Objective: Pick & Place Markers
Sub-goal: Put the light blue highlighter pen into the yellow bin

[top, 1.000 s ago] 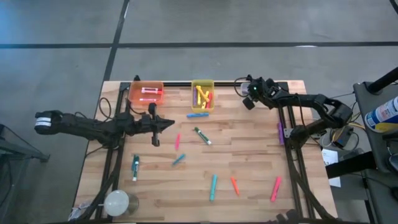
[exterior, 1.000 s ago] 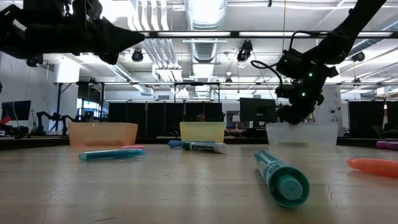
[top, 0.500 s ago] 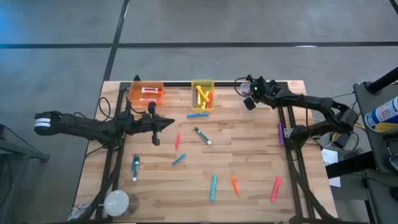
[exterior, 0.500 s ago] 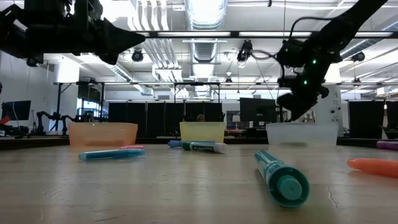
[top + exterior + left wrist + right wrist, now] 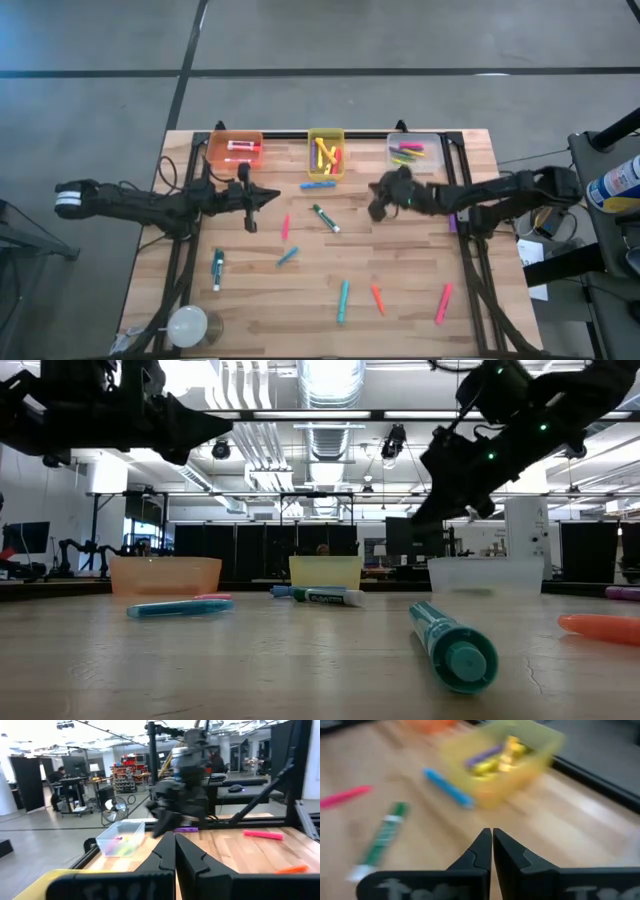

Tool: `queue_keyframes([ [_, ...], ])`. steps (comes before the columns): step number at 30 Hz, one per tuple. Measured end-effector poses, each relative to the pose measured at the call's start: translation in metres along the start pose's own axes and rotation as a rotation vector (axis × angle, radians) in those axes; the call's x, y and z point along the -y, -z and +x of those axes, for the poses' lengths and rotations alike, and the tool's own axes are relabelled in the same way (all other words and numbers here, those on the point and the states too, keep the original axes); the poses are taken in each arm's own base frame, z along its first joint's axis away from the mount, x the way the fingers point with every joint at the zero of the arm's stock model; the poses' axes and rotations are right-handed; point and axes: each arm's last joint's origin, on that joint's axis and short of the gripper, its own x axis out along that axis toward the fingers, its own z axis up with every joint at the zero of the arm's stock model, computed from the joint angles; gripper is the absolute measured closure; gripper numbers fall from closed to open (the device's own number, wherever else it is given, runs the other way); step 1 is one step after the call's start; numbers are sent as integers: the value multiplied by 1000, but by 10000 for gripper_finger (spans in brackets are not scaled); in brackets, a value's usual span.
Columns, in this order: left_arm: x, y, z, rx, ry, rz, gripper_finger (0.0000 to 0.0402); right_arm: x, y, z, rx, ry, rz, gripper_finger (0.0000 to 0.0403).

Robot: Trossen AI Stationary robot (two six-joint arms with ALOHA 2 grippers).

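We see a wooden slatted desk [image 5: 400, 270] with short capped markers scattered across it and two dark robot arms reaching in from either side.

The right gripper [image 5: 492, 836] hovers above the middle of the desk, its two dark fingers [image 5: 475, 851] pressed together and holding nothing. Just ahead of those fingers and to one side lies a green marker with a white end [image 5: 384, 836], its long axis running slantwise away from the fingertips. We judge this the likeliest next pick, and the right arm is the nearer one to it. The fingers would have to part and turn to straddle its thin barrel.

A little farther ahead lies a blue marker [image 5: 446, 787], just beside a small translucent yellow bin [image 5: 517, 762] that already holds yellow and purple markers. A pink marker [image 5: 345, 796] lies off to the side, apart from the rest. Nothing stands between the fingers and the green marker.

The left gripper [image 5: 268, 197] waits over the far-left part of the desk, fingers closed and empty, near a translucent orange bin [image 5: 235, 150]. A clear bin [image 5: 418, 152] holding several markers sits at the far edge behind the right gripper.
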Motion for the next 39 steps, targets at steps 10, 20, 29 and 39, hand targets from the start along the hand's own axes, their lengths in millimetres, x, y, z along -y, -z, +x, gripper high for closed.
queue_keyframes([
  [10, -6, 8, -2, -43, -11, -14, 401, -88, 25, 26, -3, -149, -88, 320],
  [20, -6, 11, -2, -73, -13, -6, 401, -94, 3, 82, -70, -106, -168, 250],
  [29, -6, 11, -2, -76, -17, -5, 401, -55, -22, 108, -149, -38, -227, 237],
  [39, -6, 11, -2, -75, -16, 3, 401, -46, -21, 114, -180, -106, -338, 250],
])
